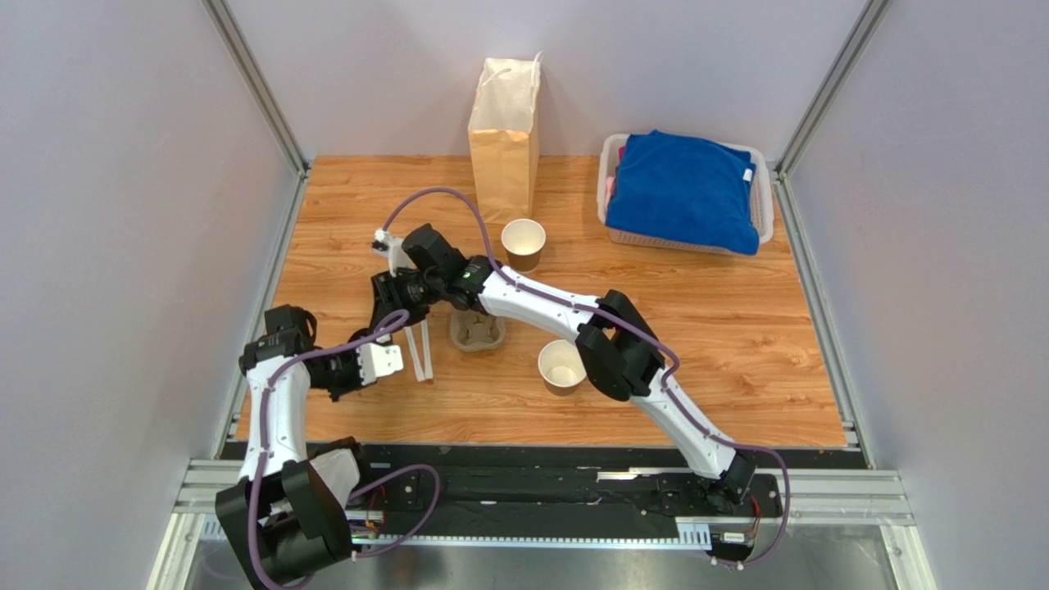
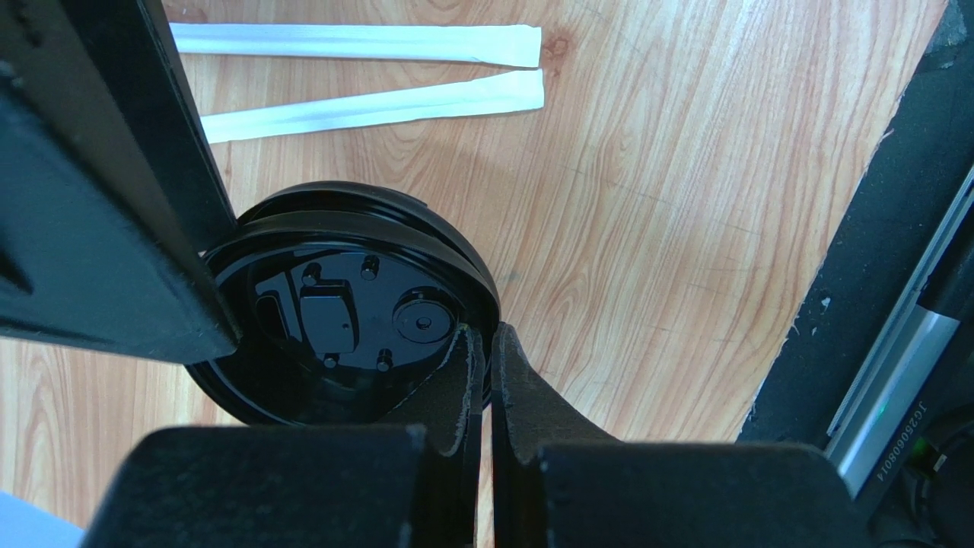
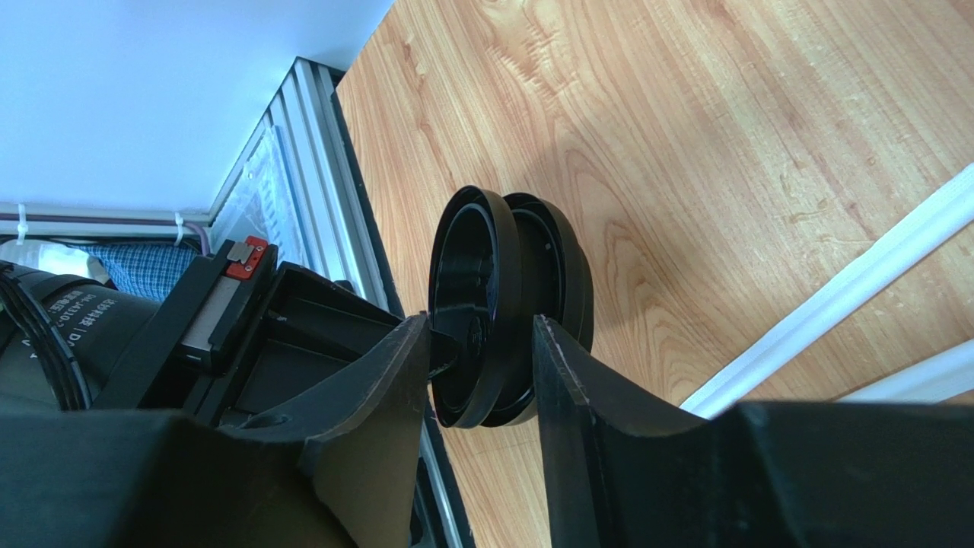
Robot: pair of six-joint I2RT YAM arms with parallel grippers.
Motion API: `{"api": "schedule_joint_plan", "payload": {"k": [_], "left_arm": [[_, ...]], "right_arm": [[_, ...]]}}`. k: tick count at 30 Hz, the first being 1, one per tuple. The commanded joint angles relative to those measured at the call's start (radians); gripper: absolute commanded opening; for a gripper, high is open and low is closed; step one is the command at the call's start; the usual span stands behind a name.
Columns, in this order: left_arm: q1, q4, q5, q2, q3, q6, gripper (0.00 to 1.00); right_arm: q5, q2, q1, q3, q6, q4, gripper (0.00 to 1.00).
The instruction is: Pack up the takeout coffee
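lids (image 3: 509,308) | nested pair | between right tool (image 3: 480,377) fingers, left tool (image 2: 486,377) pinching rim

A paper bag (image 1: 504,138) stands behind two open cups (image 1: 523,242), basket (image 1: 763,209) at right.

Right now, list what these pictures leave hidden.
- Top view: inside of the paper bag, hidden by its own walls.
- Top view: what lies in the basket, under the blue cloth.
- Right wrist view: whether the right gripper pinches the black lids; its fingers cover the contact.
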Motion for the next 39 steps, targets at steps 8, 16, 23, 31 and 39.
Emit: {"api": "schedule_joint_plan", "payload": {"k": [8, 16, 23, 31, 39], "left_arm": [[0.006, 0.047, 0.072, 0.02, 0.042, -0.046, 0.01], [0.005, 0.099, 0.006, 0.025, 0.048, -0.129, 0.32], [0.023, 0.035, 0.038, -0.012, 0.123, -0.21, 0.67], [0.046, -0.108, 0.229, -0.076, 0.428, -0.577, 0.72], [0.046, -0.016, 0.429, -0.012, 0.703, -1.135, 0.99]], "right_arm": [[-0.028, 0.01, 0.021, -0.011, -0.014, 0.011, 0.26], [0.036, 0.019, -0.002, 0.035, -0.046, 0.008, 0.0], [0.05, 0.032, -0.013, 0.096, -0.077, 0.011, 0.0], [0.05, -0.151, -0.1, 0.063, -0.187, -0.057, 0.0], [0.125, -0.565, -0.172, -0.185, -0.666, -0.331, 0.0]]}}
